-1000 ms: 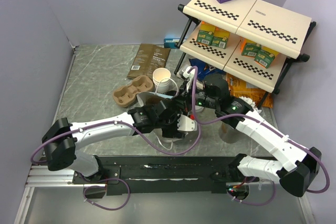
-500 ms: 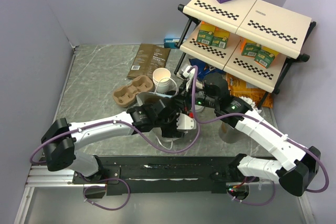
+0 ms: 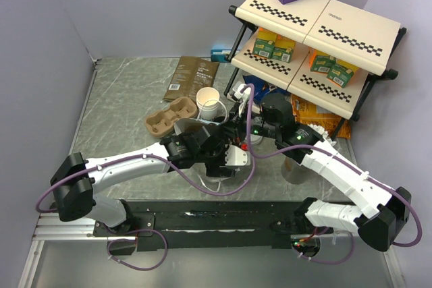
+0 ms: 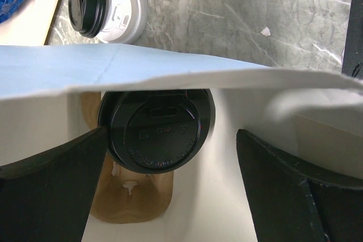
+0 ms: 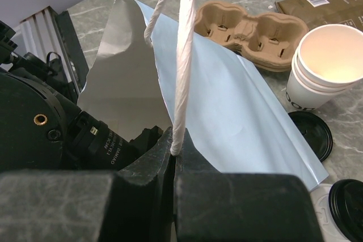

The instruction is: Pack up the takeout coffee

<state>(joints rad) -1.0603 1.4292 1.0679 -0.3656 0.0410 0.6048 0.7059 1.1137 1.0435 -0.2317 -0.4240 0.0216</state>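
Note:
A takeout cup with a black lid point(image 4: 156, 131) stands in a brown pulp carrier point(image 4: 133, 196) inside a paper bag point(image 4: 170, 72), blue outside and white inside. My left gripper point(image 4: 173, 134) is open inside the bag. Its fingers stand either side of the lid, with a wide gap on the right. In the top view the left gripper point(image 3: 226, 158) is in the bag's mouth point(image 3: 192, 128). My right gripper point(image 5: 177, 151) is shut on the bag's white twisted handle point(image 5: 181, 55) and holds it up. It shows in the top view point(image 3: 237, 128) beside the bag.
A second pulp carrier point(image 5: 249, 26), stacked open white cups point(image 5: 326, 66) and a loose black lid point(image 5: 309, 131) lie behind the bag. Another black lid point(image 4: 85, 1) and a white lid point(image 4: 122, 7) sit close by. The brown coffee pouch point(image 3: 190, 75) lies further back. A checkered shelf point(image 3: 317, 25) stands at the right.
My left arm has hardly moved, and the bag looks much the same. The right gripper still holds the handle in the same place.

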